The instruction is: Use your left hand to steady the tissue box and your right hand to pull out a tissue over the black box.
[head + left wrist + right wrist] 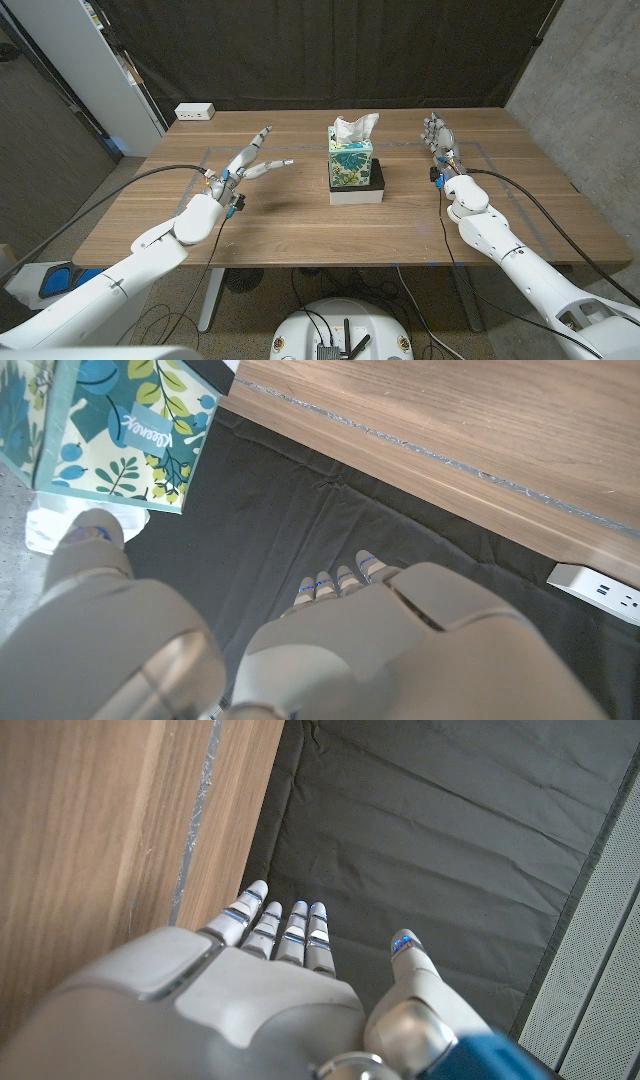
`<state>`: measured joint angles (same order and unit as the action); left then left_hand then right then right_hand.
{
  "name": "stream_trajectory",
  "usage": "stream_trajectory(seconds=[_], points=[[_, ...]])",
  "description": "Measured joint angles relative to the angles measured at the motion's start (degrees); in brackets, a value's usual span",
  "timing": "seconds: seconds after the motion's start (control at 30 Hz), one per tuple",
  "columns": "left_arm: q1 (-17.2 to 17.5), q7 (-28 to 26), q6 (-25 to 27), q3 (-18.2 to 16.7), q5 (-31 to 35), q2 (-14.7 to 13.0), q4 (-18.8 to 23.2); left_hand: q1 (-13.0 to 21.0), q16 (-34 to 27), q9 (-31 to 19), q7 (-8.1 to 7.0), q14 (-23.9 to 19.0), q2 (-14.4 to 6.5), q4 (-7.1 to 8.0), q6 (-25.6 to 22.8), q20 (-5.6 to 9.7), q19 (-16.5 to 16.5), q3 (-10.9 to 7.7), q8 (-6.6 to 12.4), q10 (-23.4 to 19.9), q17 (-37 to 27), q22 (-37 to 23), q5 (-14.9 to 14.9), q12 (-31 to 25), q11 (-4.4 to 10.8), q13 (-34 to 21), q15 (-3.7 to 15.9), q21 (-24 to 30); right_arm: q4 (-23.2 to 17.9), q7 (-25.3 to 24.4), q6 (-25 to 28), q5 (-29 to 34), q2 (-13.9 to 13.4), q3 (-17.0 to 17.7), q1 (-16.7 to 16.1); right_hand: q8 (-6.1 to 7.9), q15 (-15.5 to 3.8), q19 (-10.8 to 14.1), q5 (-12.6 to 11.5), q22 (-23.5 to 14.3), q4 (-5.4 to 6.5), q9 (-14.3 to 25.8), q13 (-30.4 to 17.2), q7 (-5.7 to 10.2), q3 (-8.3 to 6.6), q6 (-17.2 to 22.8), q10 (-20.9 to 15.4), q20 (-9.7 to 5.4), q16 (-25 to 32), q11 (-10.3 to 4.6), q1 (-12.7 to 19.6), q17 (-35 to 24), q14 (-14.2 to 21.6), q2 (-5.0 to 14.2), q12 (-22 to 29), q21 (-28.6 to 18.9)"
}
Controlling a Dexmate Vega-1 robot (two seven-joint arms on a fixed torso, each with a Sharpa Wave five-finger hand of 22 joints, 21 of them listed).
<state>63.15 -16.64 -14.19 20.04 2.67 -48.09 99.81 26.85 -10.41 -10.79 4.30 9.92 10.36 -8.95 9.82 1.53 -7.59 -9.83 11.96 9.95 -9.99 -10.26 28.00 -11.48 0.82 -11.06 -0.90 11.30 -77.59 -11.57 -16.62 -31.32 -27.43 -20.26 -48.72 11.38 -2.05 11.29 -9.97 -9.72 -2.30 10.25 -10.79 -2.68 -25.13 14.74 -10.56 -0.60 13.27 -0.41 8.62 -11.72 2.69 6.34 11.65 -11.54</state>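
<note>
A floral green-and-blue tissue box (351, 160) stands on a black box (375, 179) with a white base at the table's middle, and a white tissue (355, 128) sticks up from its top. My left hand (248, 161) hovers well to the left of it with fingers spread and nothing in them. My right hand (441, 140) stands to the right of the box, apart from it, fingers straight and empty. The left wrist view has the tissue box (112, 425) beyond my left hand (330, 630). In the right wrist view my right hand (280, 970) reaches along the table's wood.
A white power strip (194, 112) lies at the table's far left corner, also seen as the power strip (598, 590). Grey tape lines (205, 160) mark the wooden table (300, 225). A dark curtain hangs behind and a white cabinet (95, 70) stands to the left.
</note>
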Motion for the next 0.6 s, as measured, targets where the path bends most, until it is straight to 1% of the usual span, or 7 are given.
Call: stream_trajectory(seconds=[0.23,0.3,0.37,0.4,0.47,0.53,0.6], points=[[0.5,0.3,-0.4,-0.3,0.1,-0.1,0.2,0.3,0.0,0.0,0.00,0.0,-0.3,0.00,0.0,-0.21,0.2,0.47,0.33,0.0,0.0,0.0,0.2,0.0,0.00,0.0,0.00,0.0,-0.1,-0.2,0.1,0.2,0.1,-0.1,0.0,0.00,0.00,0.0,0.0,0.0,0.00,0.0,0.0,0.00,0.00,0.0,0.0,0.00,0.0,0.00,0.0,0.0,0.0,0.00,0.0,0.0],[0.6,0.4,-0.5,-0.3,0.1,-0.1,0.3,0.6,0.0,0.0,0.00,0.0,0.0,0.09,0.0,0.03,0.5,0.56,0.33,0.0,0.0,0.0,0.2,0.0,0.00,0.0,0.00,0.0,-0.1,-0.2,0.2,0.2,0.1,-0.2,0.0,0.00,0.00,0.0,0.0,0.0,-0.03,0.0,0.0,0.00,0.03,0.0,0.0,0.00,0.0,0.00,0.0,0.0,0.0,0.00,0.0,0.0],[0.6,0.6,-0.7,-0.4,0.1,-0.1,0.3,0.6,0.0,0.0,0.00,0.0,0.0,0.10,0.0,-0.19,0.9,0.77,0.60,0.0,0.0,0.0,0.4,-0.4,0.00,0.0,0.00,0.0,-0.3,-0.3,0.2,0.3,0.1,-0.2,0.0,0.00,0.00,0.0,0.0,0.0,-0.24,0.0,0.0,0.00,0.24,0.0,0.0,0.00,0.0,0.00,0.0,0.0,0.0,0.00,0.0,0.0],[0.6,0.6,-0.8,-0.4,0.1,-0.1,0.3,0.9,-0.2,0.0,0.00,0.0,-0.3,0.16,0.0,-0.19,1.3,1.14,0.77,0.0,0.0,0.0,0.4,-0.4,0.00,0.0,0.00,0.2,-0.3,-0.3,0.2,0.3,0.1,-0.2,0.0,0.00,0.00,0.0,0.0,0.0,-0.24,0.0,0.0,0.00,0.24,0.0,0.0,0.00,0.0,0.00,0.0,0.0,0.0,0.00,0.0,0.0],[0.6,1.0,-1.0,-0.4,0.0,-0.1,0.2,1.2,-0.4,0.0,-0.02,0.0,-0.2,0.22,0.0,-0.11,1.8,1.36,0.98,0.0,0.0,0.0,0.6,-0.4,0.00,0.0,0.00,0.4,-0.5,-0.5,0.3,0.4,0.1,-0.2,0.0,0.00,0.00,0.0,0.0,0.0,-0.24,0.0,0.0,0.00,0.24,0.0,0.0,0.00,0.0,0.00,0.0,0.0,0.0,0.00,0.0,0.0],[0.4,1.5,-1.1,-0.4,-0.1,-0.1,0.0,1.2,-0.4,0.0,-0.43,0.0,-0.2,0.23,0.0,0.10,2.0,1.81,1.18,0.0,0.0,0.0,0.6,-0.4,0.02,0.0,0.00,0.5,-0.7,-0.7,0.4,0.4,0.1,-0.2,-0.1,0.00,0.00,0.0,0.0,0.0,-0.24,0.0,0.0,0.00,0.24,0.0,0.0,0.00,0.0,0.00,0.0,0.0,0.0,0.00,0.0,0.0],[0.2,2.0,-1.2,-0.3,-0.3,-0.2,-0.2,1.3,-0.4,0.0,-0.43,0.0,-0.2,0.24,0.0,0.10,2.0,1.82,1.18,-0.2,0.0,0.0,0.8,-0.4,0.21,0.0,0.00,0.6,-0.9,-0.7,0.4,0.5,0.0,-0.2,-0.2,0.00,0.00,0.0,0.0,0.0,-0.24,0.0,0.0,0.00,0.24,0.0,0.0,0.00,0.0,0.00,0.0,0.0,0.0,0.00,0.0,0.0]])
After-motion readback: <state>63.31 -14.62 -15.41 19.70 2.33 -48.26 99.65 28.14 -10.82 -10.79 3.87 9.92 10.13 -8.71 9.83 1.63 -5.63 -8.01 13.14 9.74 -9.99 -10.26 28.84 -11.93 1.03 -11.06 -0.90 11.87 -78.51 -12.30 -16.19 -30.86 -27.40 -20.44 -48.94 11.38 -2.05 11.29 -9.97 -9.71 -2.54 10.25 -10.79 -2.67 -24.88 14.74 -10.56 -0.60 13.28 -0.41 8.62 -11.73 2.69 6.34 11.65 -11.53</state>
